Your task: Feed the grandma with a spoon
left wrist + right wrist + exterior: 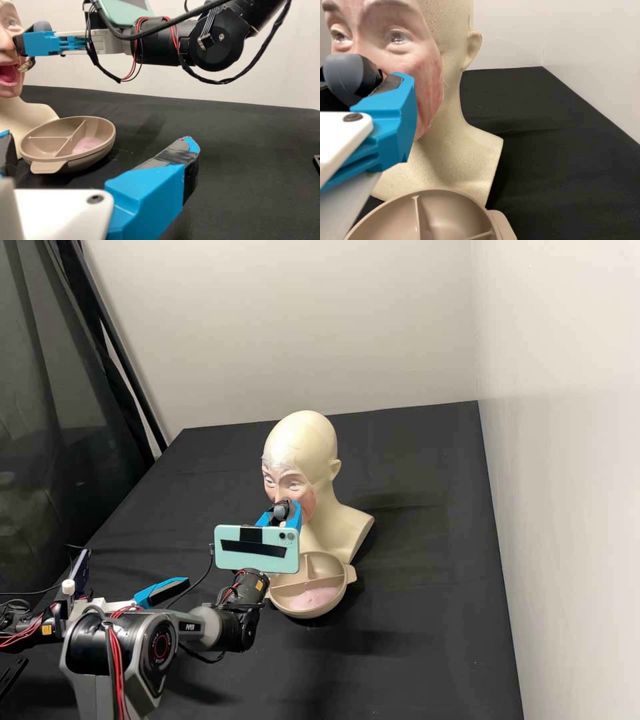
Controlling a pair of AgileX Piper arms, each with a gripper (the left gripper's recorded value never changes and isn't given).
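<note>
The grandma mannequin head [300,453] stands mid-bench with its mouth open [7,75]. My right gripper [283,513] is held up at its face, shut on the grey handle [350,75] of a spoon. The spoon's small bowl [26,64] sits right at the lips. Below the chin lies a beige divided bowl [343,573] with pink food in one section [85,145]. My left gripper [133,573] rests low on the bench short of the bowl, open, with nothing between its blue fingers [155,185].
A wall [567,473] runs along the bench's right edge. A dark curtain hangs on the left. Red and black cables [20,627] lie by the arm bases. A turquoise phone [257,548] is strapped onto the right arm.
</note>
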